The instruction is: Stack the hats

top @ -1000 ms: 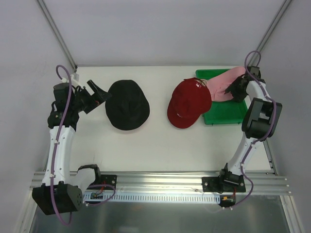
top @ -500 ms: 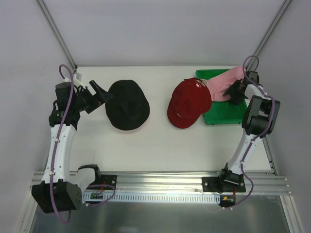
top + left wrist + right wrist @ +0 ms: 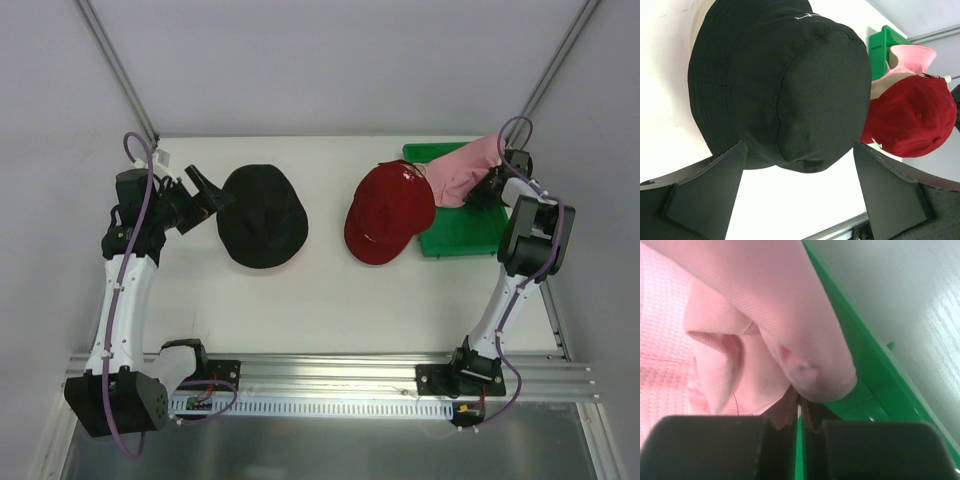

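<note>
A black hat [image 3: 262,215] lies at the table's left middle, and a cream edge [image 3: 700,12] shows under it in the left wrist view. My left gripper [image 3: 205,190] hovers open just left of it, its fingers [image 3: 705,185] apart with the black hat showing between them. A red cap [image 3: 390,212] with white lettering leans partly on the green tray [image 3: 465,232]. A pink hat [image 3: 462,170] sits on the tray behind it, with a bit of tan fabric [image 3: 882,87] under it. My right gripper [image 3: 485,190] is shut on the pink hat's [image 3: 740,315] right brim edge.
The green tray's wall [image 3: 860,365] runs right beside my right fingers. Grey walls and slanted frame posts [image 3: 115,70] close the back. An aluminium rail [image 3: 330,370] with both arm bases lines the near edge.
My right gripper has closed from open onto the pink hat's edge, and its wrist shifted slightly downward. The left arm stayed almost still.
</note>
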Controlling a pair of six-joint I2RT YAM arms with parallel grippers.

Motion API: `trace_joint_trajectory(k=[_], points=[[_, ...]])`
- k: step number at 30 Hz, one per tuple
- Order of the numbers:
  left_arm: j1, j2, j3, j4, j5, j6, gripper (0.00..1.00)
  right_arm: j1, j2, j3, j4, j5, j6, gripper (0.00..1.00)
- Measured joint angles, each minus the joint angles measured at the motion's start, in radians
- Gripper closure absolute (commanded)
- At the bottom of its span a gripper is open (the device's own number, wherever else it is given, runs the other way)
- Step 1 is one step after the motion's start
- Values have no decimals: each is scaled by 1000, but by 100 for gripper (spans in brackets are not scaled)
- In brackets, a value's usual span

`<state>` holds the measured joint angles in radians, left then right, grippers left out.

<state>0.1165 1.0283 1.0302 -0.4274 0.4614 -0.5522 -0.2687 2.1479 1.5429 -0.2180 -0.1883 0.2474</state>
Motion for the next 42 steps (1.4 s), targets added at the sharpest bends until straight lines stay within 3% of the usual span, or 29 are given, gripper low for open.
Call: trace_joint_trajectory(k=[11, 25, 28, 36, 42], points=[[-11, 10, 26, -1, 0, 11, 14, -1, -158, -3, -65, 28, 21, 100], [-26, 53, 79, 3, 32, 12, 22, 22, -414, 407, -253, 55, 21, 100], [-26, 60, 90, 3, 55, 11, 21, 35, -436, 478, -295, 27, 21, 100], [-26, 65, 153, 18, 122, -39, 4, 154, -487, 634, -360, -81, 37, 100], [-26, 65, 181, 160, 222, -176, 1, 302, -572, 652, -354, -151, 91, 100]])
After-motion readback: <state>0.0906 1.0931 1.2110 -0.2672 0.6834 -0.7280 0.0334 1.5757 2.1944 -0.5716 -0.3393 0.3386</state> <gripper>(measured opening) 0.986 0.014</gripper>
